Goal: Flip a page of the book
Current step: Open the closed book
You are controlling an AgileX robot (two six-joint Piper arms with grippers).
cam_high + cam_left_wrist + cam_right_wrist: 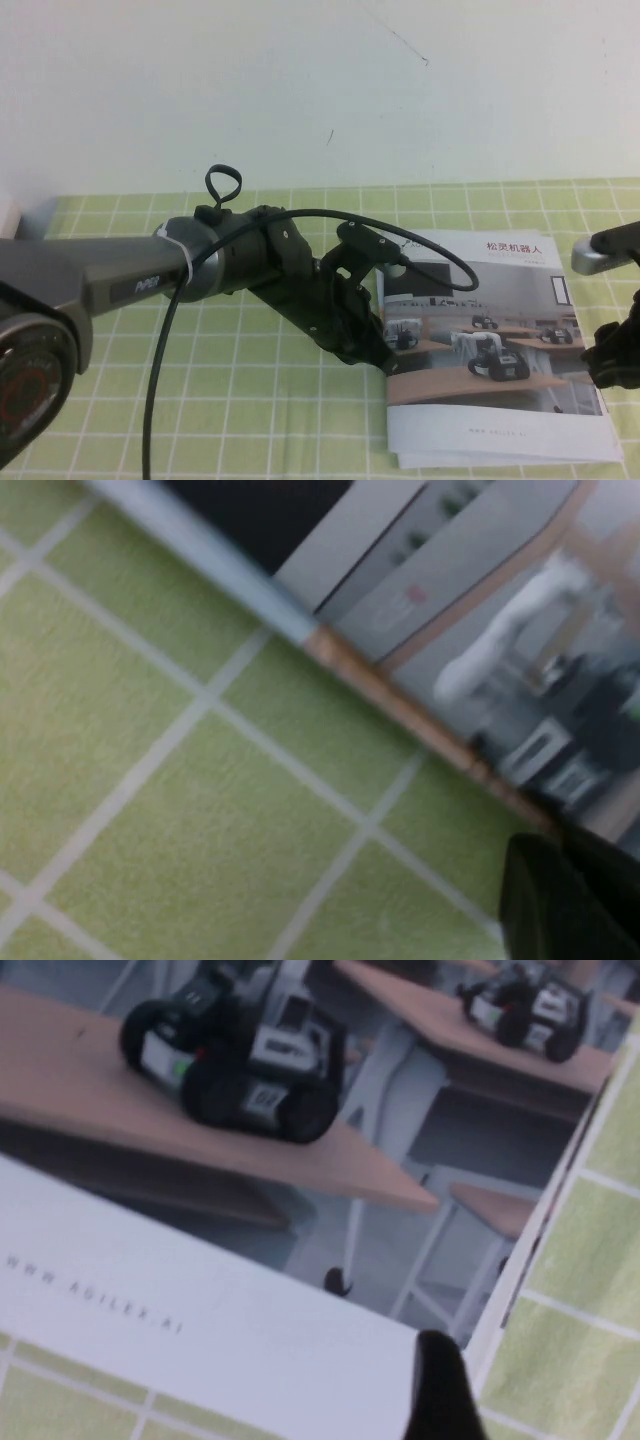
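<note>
The thin glossy white brochure (497, 350) lies shut on the green checked tablecloth (250, 400). Its cover leaf (520, 300) looks light, floppy and slick, best lifted at a free edge. The left gripper (385, 352) touches its left edge and the right gripper (612, 360) hovers at its right; the left's jaws are set shut; I cannot tell the right's.

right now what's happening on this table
A two-arm robot is set to turn a page of the book, which lies closed on the green checked tablecloth with its cover page flat. The left gripper sits low at the book's left edge. The right gripper is at its right edge. Nothing is lifted yet.
</note>
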